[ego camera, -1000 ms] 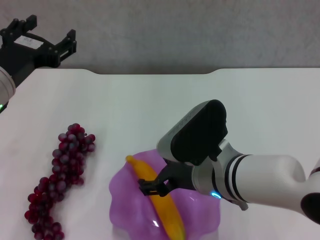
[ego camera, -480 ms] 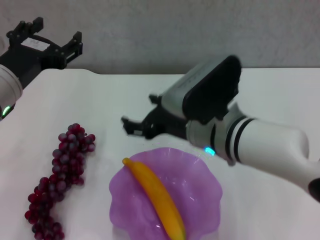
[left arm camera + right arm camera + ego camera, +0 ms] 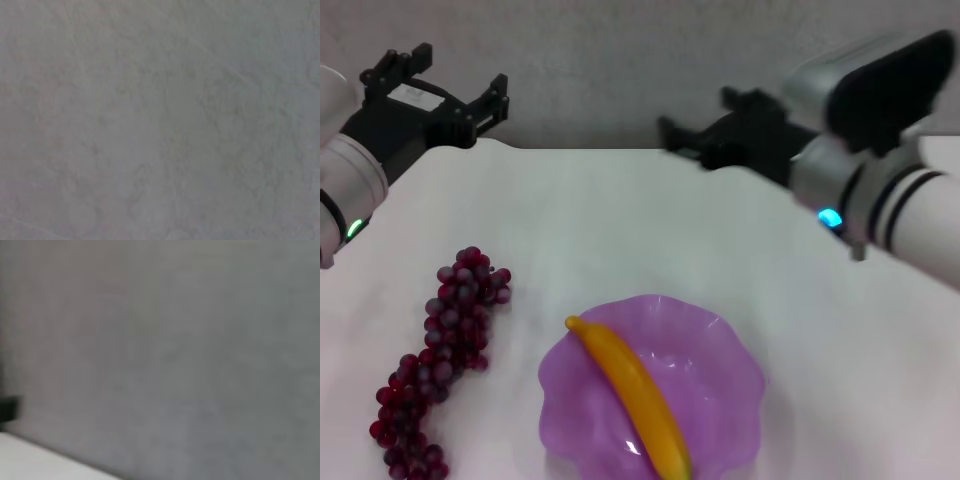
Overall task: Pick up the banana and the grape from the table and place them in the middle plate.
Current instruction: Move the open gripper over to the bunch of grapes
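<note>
The yellow banana (image 3: pixel 635 400) lies diagonally inside the light purple middle plate (image 3: pixel 720 365) at the near centre of the white table (image 3: pixel 620 220). The dark red grape (image 3: pixel 435 360) bunch rests on the table to the plate's left. My right gripper (image 3: pixel 698 118) is raised over the table's far edge at the upper right, open and empty. Over the far left corner my left gripper (image 3: pixel 455 75) is also raised, open, well beyond the grape. Both wrist views show mostly the grey wall.
The table's far edge has a notch in the middle, and a grey wall (image 3: pixel 620 60) stands behind it. In the right wrist view a corner of the white table (image 3: pixel 40 460) shows.
My right gripper let go of the banana in the plate, opened, and rose away to the far right. The left gripper drifted slightly rightward. The banana now lies uncovered in the plate.
</note>
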